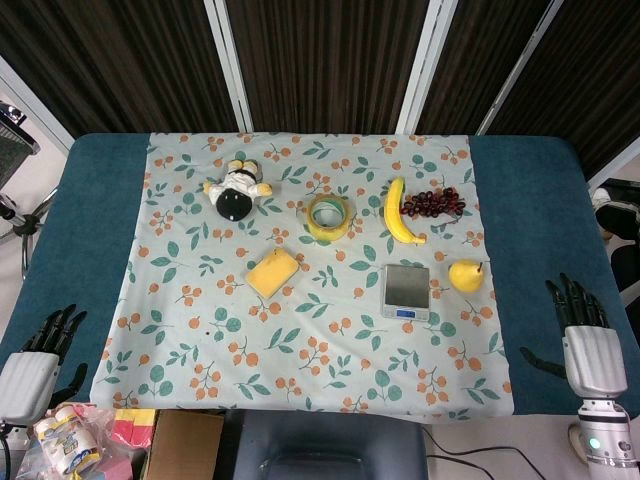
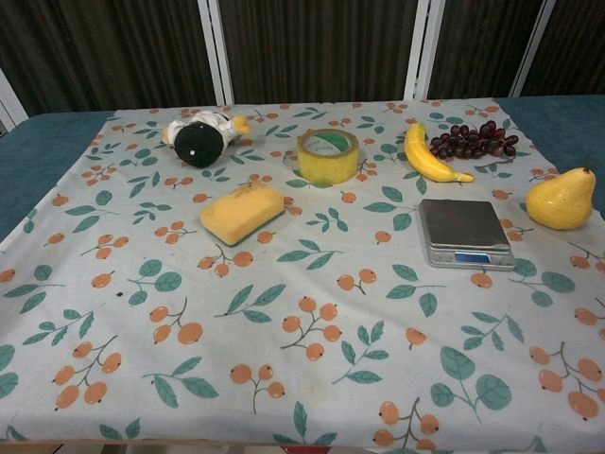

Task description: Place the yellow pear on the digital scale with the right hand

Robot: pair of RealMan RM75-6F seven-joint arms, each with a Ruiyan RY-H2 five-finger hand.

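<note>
The right hand (image 1: 590,345) rests low at the worktop's (image 1: 530,200) near right edge, fingers spread, holding nothing. The left hand (image 1: 35,360) is spread too. The yellow pear (image 1: 466,274) lies on the leafy cloth (image 1: 200,340), just right of the digital scale (image 1: 406,291).

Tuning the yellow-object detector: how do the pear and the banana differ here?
The pear is squat and rounded with a short dark stem; the banana is long, slim and curved. The pear lies just right of the digital scale, while the banana lies beyond the scale, touching or nearly touching the grapes. The pear is a deeper golden yellow than the paler banana. Both are yellow fruit lying untouched on the patterned cloth.
</note>
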